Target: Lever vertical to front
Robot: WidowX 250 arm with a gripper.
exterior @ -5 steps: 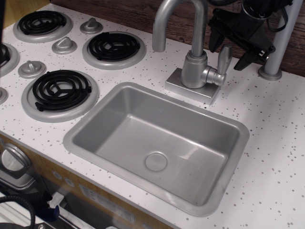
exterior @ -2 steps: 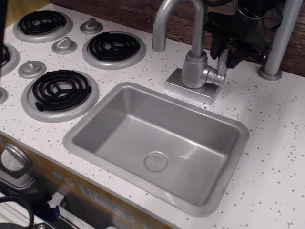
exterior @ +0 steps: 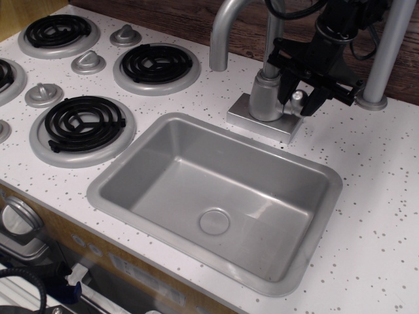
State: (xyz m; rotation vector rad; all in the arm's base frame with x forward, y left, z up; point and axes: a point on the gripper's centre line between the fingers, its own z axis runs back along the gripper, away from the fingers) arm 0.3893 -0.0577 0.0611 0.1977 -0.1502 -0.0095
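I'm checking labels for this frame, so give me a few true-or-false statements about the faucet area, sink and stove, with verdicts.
1. The gripper is down at the faucet's side, its black fingers either side of the lever. True.
2. The sink holds a plate and a cup. False: the basin shows only its round drain.
3. The faucet spout curves up and over from the faucet body. True.
4. The burners are to the right of the sink. False: they lie to its left in the picture.
5. The lever is fully visible, standing upright. False: the gripper hides most of it.
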